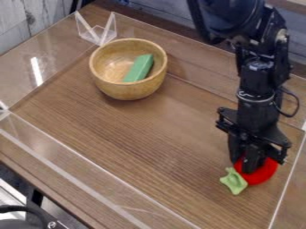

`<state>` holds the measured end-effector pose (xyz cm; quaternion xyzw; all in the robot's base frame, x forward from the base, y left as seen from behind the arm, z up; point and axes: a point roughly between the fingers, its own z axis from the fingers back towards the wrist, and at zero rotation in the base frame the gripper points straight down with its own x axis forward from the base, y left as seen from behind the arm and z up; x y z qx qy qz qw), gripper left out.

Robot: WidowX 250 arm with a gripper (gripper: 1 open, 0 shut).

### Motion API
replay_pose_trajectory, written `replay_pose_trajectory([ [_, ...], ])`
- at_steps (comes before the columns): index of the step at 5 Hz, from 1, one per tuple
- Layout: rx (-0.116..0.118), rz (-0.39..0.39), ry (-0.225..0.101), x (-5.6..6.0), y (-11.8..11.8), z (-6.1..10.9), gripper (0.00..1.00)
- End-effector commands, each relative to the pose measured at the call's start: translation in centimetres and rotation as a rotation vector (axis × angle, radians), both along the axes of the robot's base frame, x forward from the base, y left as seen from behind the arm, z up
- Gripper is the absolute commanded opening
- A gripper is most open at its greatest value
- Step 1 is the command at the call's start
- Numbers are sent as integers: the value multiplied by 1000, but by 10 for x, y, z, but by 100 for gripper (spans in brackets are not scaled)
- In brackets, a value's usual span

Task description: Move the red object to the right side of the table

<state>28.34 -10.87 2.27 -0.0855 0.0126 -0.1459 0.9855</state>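
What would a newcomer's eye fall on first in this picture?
Probably the bright red toy fruit at the lower right, with the dark claw right at it. Next might come the tan bowl at the upper left, holding a green block.

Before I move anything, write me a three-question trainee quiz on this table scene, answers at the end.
1. True or false: the green block lies in the wooden bowl.
2. Which end of the red toy fruit points toward the bottom left of the picture?
3. Fill in: the gripper is at the ____, not at the bowl.

Key: 1. True. 2. The light green leafy end. 3. Red toy fruit.
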Motion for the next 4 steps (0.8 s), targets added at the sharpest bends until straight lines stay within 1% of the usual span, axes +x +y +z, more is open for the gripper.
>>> replay_pose_trajectory([
  [1, 8, 34, 8, 4, 4, -5, 0],
  [4, 11, 45, 17, 8, 2, -9, 0],
])
